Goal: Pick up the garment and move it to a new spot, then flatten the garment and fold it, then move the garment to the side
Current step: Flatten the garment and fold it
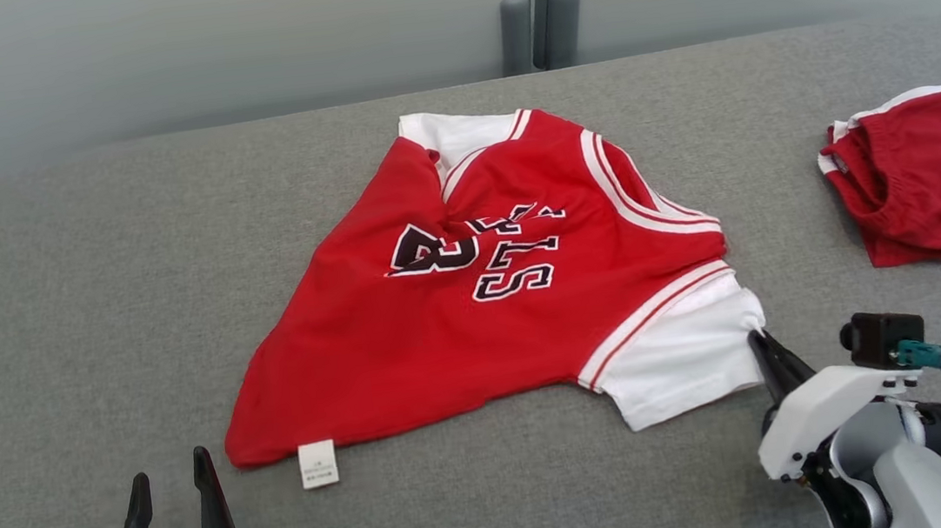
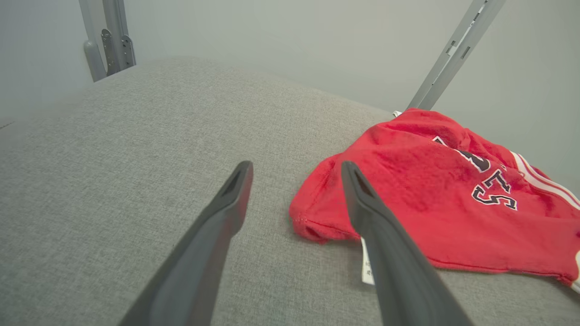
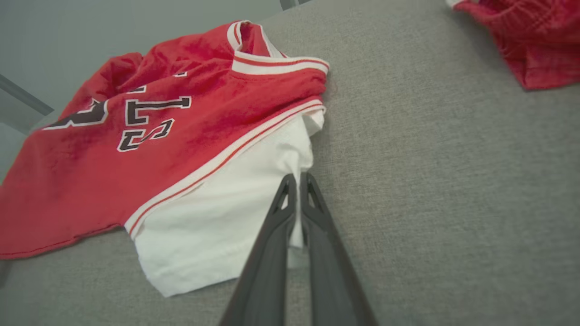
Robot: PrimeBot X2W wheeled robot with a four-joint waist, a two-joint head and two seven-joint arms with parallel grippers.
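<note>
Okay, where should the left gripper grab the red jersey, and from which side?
Take the red jersey by its near-left hem corner, beside the white label, coming from the near side. That corner juts toward the open left gripper and its edge lifts slightly in the left wrist view, probably easy to pinch. The right gripper is shut on the white sleeve.

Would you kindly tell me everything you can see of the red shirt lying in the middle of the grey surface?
The shirt is a soft-looking red jersey with dark, white-edged lettering, white striped trim and a white sleeve. It lies rumpled rather than flat on the grey fabric surface, its lettering partly creased, with a small white label at the near hem corner. The right gripper has its fingers shut on the edge of the white sleeve.
</note>
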